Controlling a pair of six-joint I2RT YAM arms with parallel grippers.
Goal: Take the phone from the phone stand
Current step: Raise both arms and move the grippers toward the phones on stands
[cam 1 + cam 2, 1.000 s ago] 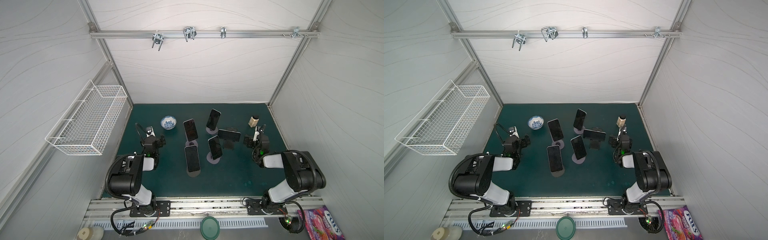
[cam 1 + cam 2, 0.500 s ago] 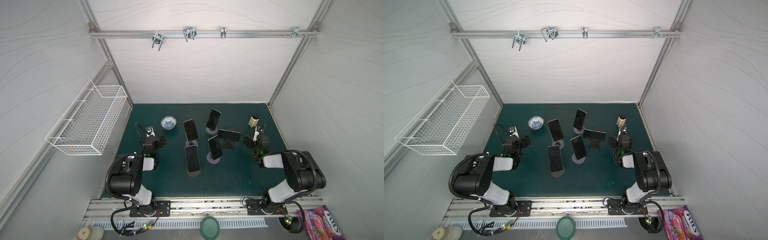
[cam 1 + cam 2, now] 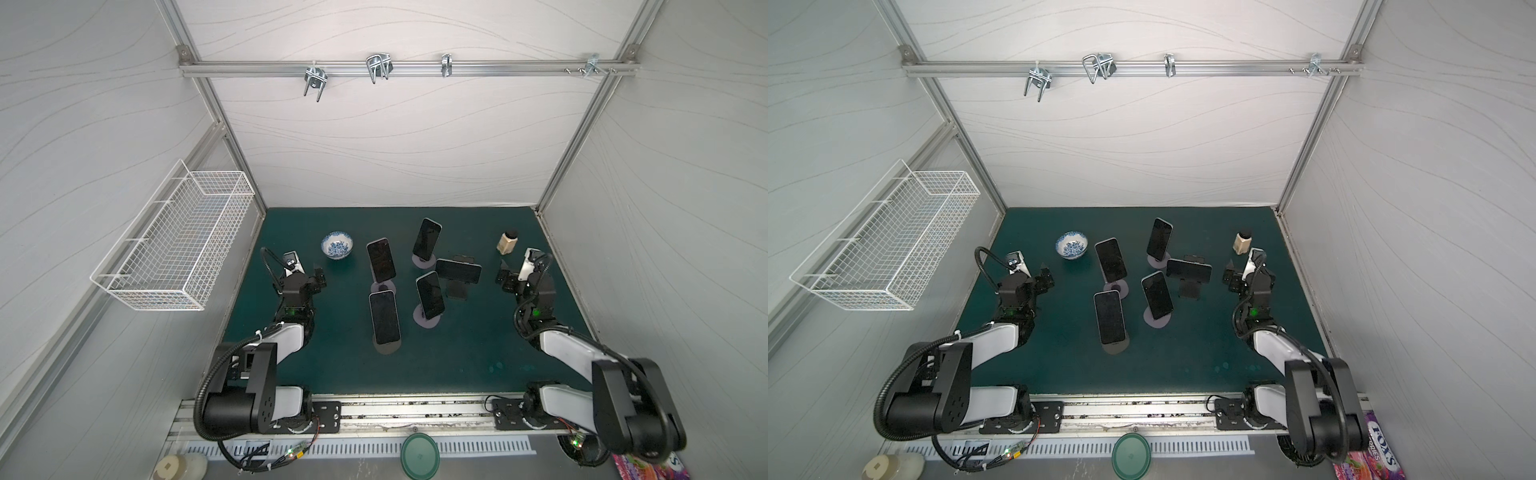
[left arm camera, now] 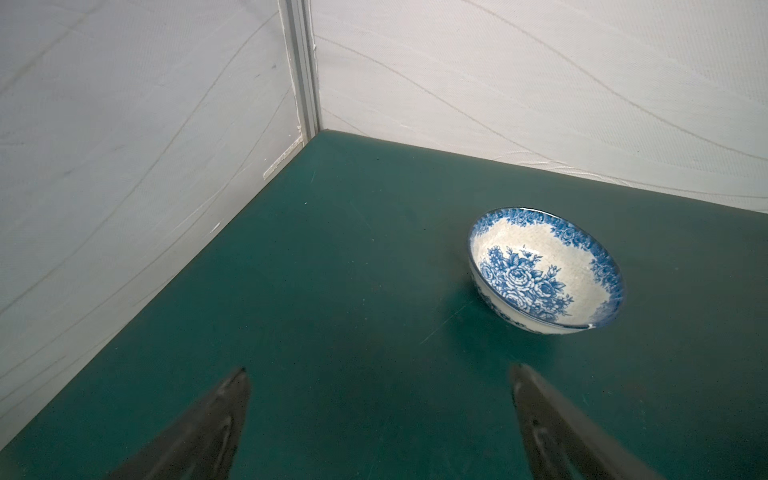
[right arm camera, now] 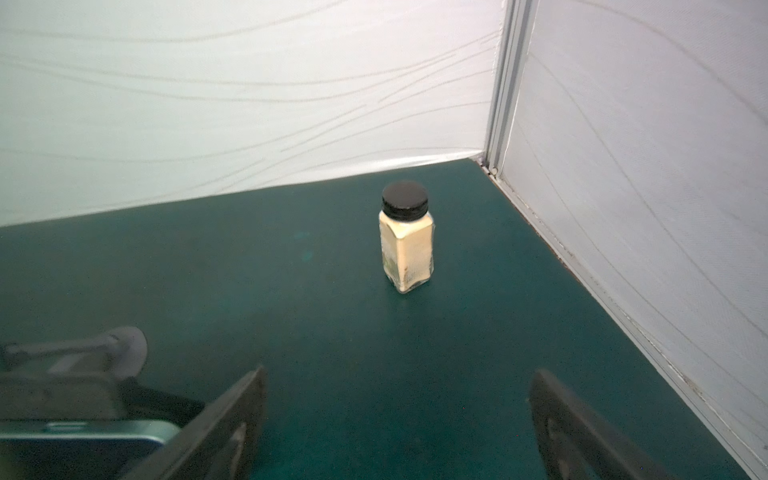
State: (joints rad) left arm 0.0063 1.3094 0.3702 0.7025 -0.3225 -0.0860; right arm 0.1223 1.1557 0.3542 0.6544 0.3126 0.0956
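Phones point(image 3: 430, 295), five of them, sit bunched mid-mat, each leaning back on its own stand point(image 3: 427, 322). Four are in portrait on round grey disc bases. The landscape phone point(image 3: 458, 270) rides a black folding cradle closest to the right gripper point(image 5: 400, 371), so that's my guess for the target.

Both grippers are parked out at the sides, spread wide with nothing in them. The left gripper point(image 4: 378, 370) points at a glazed blue-and-white floral bowl point(image 4: 544, 270), the right at a square glass jar point(image 5: 407, 249) of pale powder with a black screw cap.

Handling-wise, I'd expect a stiff, thin slab with glossy glass and slick rounded metal edges, a bit dense for its size and crackable if dropped. I'd pinch across the two long edges on the part clear of the cradle, never on the screen face, then lift along the lean. The stands look light, so one could drag or tip along with it. The matte dark green mat point(image 3: 332, 365) looks grippy enough to help.
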